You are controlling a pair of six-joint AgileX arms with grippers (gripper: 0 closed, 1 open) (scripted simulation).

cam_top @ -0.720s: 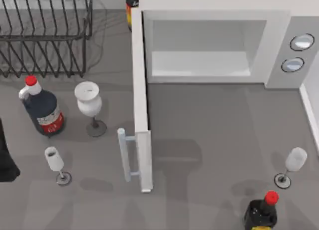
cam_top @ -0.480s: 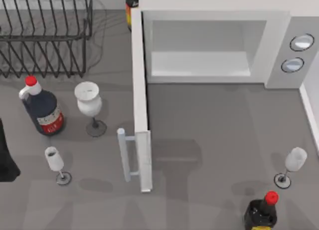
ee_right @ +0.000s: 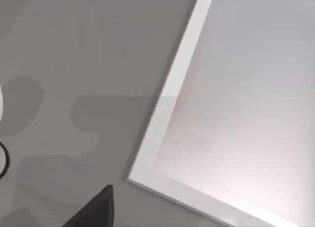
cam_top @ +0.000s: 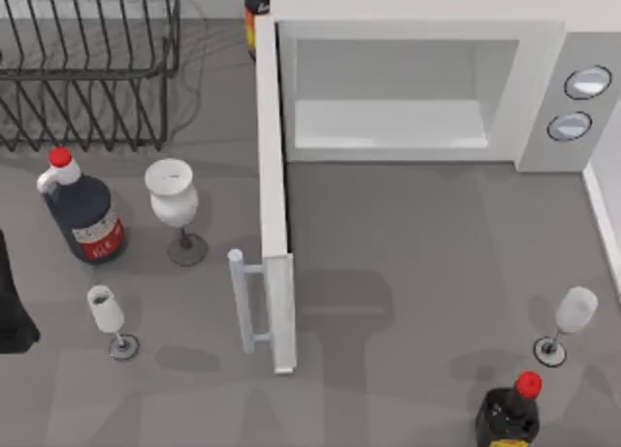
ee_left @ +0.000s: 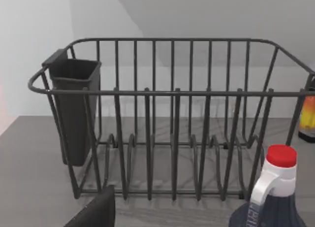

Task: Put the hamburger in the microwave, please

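microwave (cam_top: 417, 98) door (cam_top: 274, 205) open, cavity bare | grippers' opening and load: cannot tell | risk: wine glass (cam_top: 175, 200) near door tips if clipped

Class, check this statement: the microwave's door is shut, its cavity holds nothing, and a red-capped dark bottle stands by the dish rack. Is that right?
Not quite. The microwave has its door swung wide open, not shut; the top view shows it standing out from the hinge side with the bar handle facing left. The rest holds: the white cavity is bare, and the red-capped dark bottle stands by the dish rack.
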